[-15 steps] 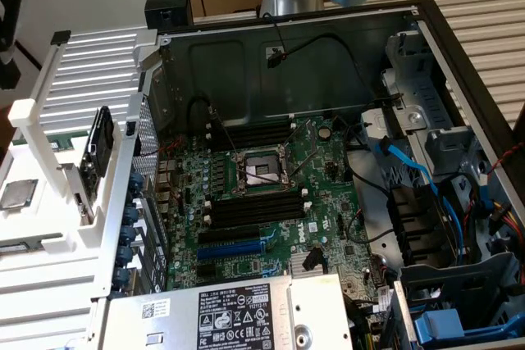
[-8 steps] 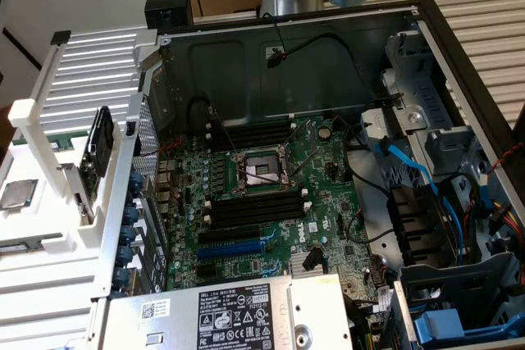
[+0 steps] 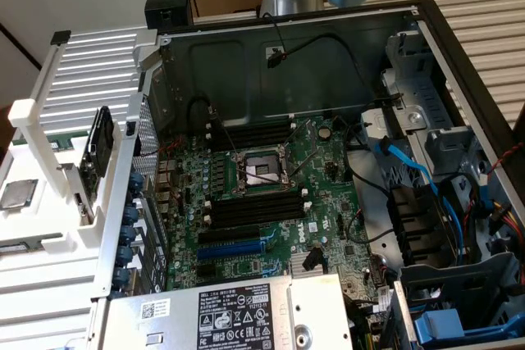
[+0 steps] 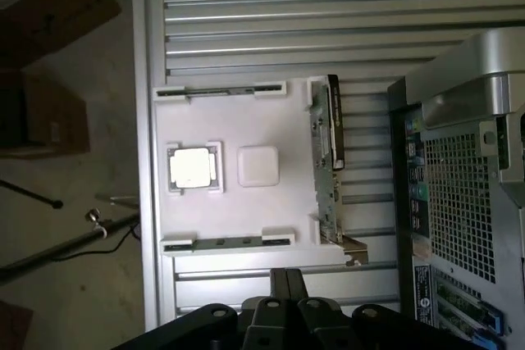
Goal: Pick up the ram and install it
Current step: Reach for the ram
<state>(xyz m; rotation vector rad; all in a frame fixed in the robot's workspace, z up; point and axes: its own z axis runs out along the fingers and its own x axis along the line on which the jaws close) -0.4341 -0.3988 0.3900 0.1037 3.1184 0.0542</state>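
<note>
Two thin greenish ram sticks stand on edge in a white holder tray (image 4: 246, 129), one along one side (image 4: 221, 90) and one along the opposite side (image 4: 230, 241). My gripper (image 4: 285, 273) hangs high above the tray's edge, close to the second stick but well clear of it. Its black fingers are shut together with nothing between them. Inside the open computer case, the motherboard (image 3: 271, 202) shows long black memory slots (image 3: 254, 206) with white end clips on both sides of the processor socket (image 3: 261, 171).
The tray (image 3: 49, 227) also carries a processor chip (image 4: 194, 168), a tall white post and an upright expansion card (image 4: 324, 161). The case's perforated rear wall (image 4: 459, 194) stands close beside the tray. Cables and drive cages (image 3: 435, 202) crowd the case's far side.
</note>
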